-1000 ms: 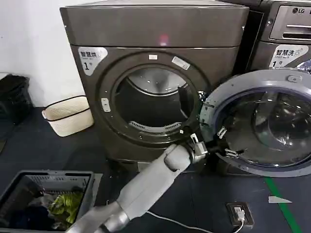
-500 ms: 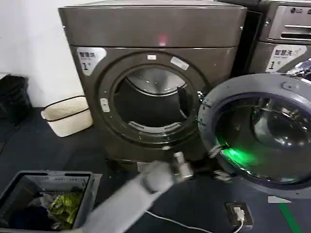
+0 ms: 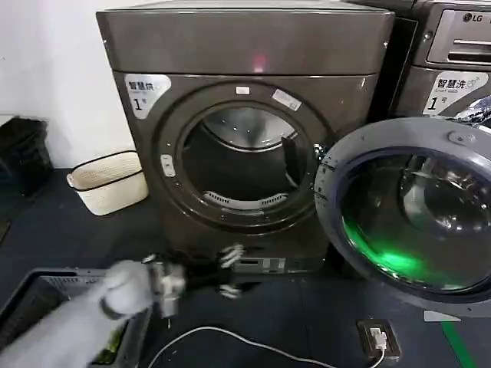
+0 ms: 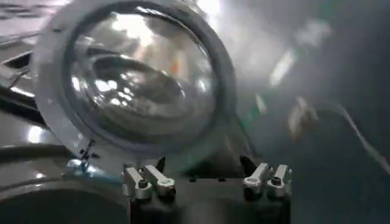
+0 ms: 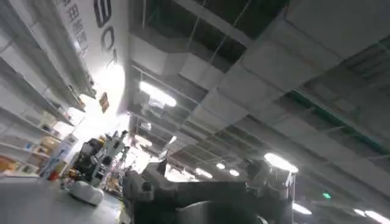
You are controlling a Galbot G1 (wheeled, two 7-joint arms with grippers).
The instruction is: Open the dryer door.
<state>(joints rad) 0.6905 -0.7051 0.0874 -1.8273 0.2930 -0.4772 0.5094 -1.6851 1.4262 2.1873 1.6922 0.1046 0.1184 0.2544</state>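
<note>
The bronze-grey dryer (image 3: 245, 38) stands with its round front opening (image 3: 238, 165) uncovered. The dryer door (image 3: 399, 132) is swung wide to the right, its grey inner face and tinted glass turned toward me, a green glow reflected in the glass. My left gripper (image 3: 230, 270) hovers low in front of the dryer's base, well left of the door, open and holding nothing. From the left wrist view the dryer door (image 4: 55, 115) looms beyond the spread left gripper (image 4: 207, 178). My right gripper (image 5: 204, 182) points up at a ceiling, open and empty.
A white basket (image 3: 107, 180) sits left of the dryer by the wall. A grey laundry bin (image 3: 54, 284) with clothes is at my lower left. The LG machine (image 3: 453, 46) stands behind the open door. A white cable (image 3: 230, 337) and a floor socket (image 3: 377, 337) lie on the dark floor.
My left gripper has left the door's lower rim and swung down and left to the front of the dryer's base. The door stays wide open.
</note>
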